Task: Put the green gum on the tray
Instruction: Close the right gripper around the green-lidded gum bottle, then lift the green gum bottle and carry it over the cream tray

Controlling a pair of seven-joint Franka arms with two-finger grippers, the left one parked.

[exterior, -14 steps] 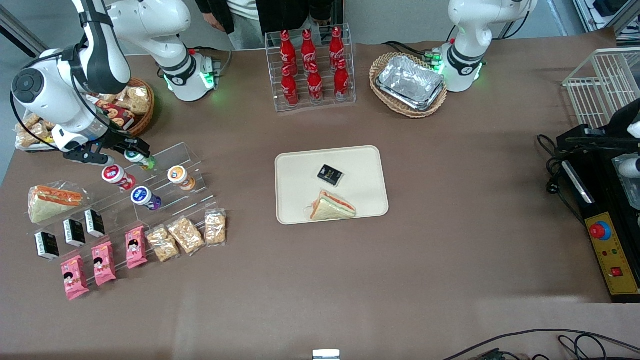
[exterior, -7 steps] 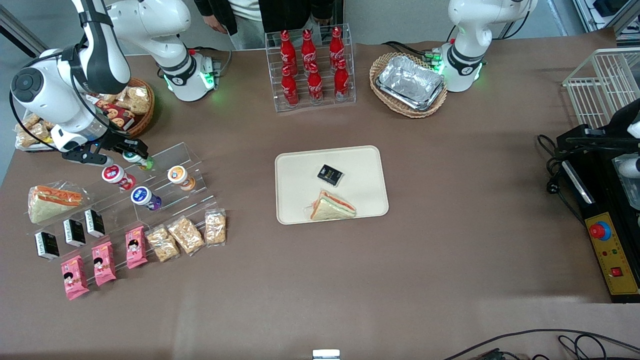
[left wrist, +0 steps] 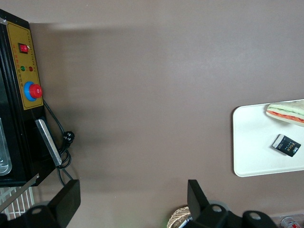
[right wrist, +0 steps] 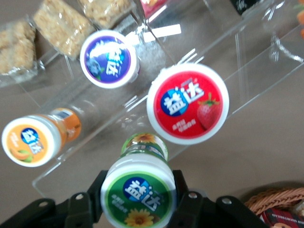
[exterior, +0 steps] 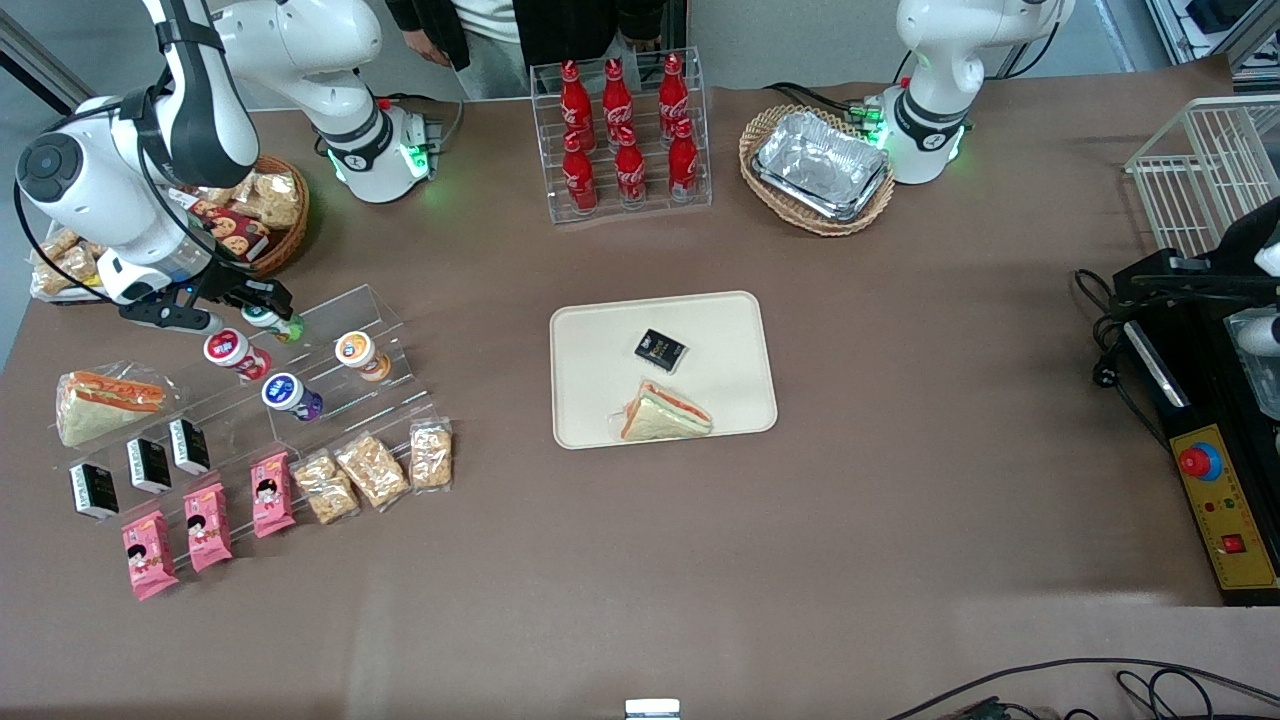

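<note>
A: The large flat cream-beige rectangular plastic tray (exterior: 610,330) is seen at mid-table, well apart from the working arm's end. Part of its surface is taken by a wrapped triangular sandwich (exterior: 665,412) and a small black packet (exterior: 660,349). A long carry across open table is judged to be needed, and a canister set down on either item could be tipped.

B: The clear acrylic stepped display stand (exterior: 385,305) is shown at the working arm's end of the table, with canisters resting on its tiers. A collision with its upper edge is thought possible if the lift is made too low.

A: The right arm's black two-finger gripper (right wrist: 137,197) is pictured at the stand's top tier, its fingers closed against either side of the small green-bodied gum canister with a white lid and green label (right wrist: 138,190). The canister appears gripped just below its lid; a slip is considered likely if the hold is shallow on that smooth round wall.

B: A red-lidded canister (right wrist: 187,103) is seen just beside the green gum, nearer the front camera in the front view. It could be knocked off its tier if the gripper is swung sideways before being raised.

A: The purple-lidded canister (right wrist: 109,59) and the orange-lidded canister (right wrist: 32,141) are held farther off and are judged less at risk.
</note>
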